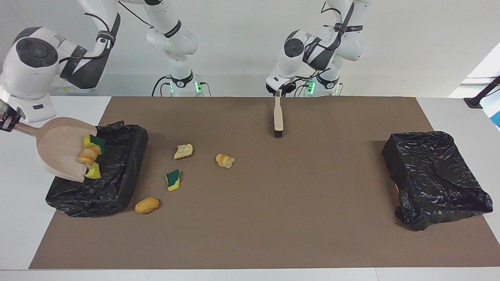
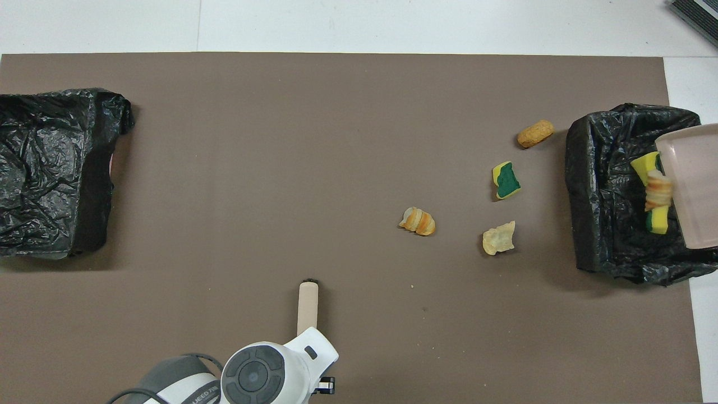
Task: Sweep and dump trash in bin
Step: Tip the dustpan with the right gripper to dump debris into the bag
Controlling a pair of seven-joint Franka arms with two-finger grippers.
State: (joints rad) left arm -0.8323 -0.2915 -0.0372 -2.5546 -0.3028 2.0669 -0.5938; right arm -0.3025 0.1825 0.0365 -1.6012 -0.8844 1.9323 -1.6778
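Note:
My right gripper (image 1: 5,121) is shut on the handle of the beige dustpan (image 1: 58,150), which tilts steeply over the black-lined bin (image 1: 117,171) at the right arm's end. Two yellow-green sponge scraps (image 1: 92,141) and a striped pastry lump (image 1: 87,155) of the trash sit at the pan's lower lip (image 2: 657,191) above the bin (image 2: 600,191). Several more pieces lie on the mat beside the bin: a sponge scrap (image 1: 172,180), a pale lump (image 1: 183,151), a striped lump (image 1: 225,160), an orange lump (image 1: 147,205). My left gripper (image 1: 279,91) is at the top of the brush (image 1: 278,117), whose bristles rest on the mat.
A second black-lined bin (image 1: 433,175) sits at the left arm's end of the brown mat (image 1: 297,203). In the overhead view the left arm's wrist (image 2: 263,376) covers the brush handle's (image 2: 308,300) near end.

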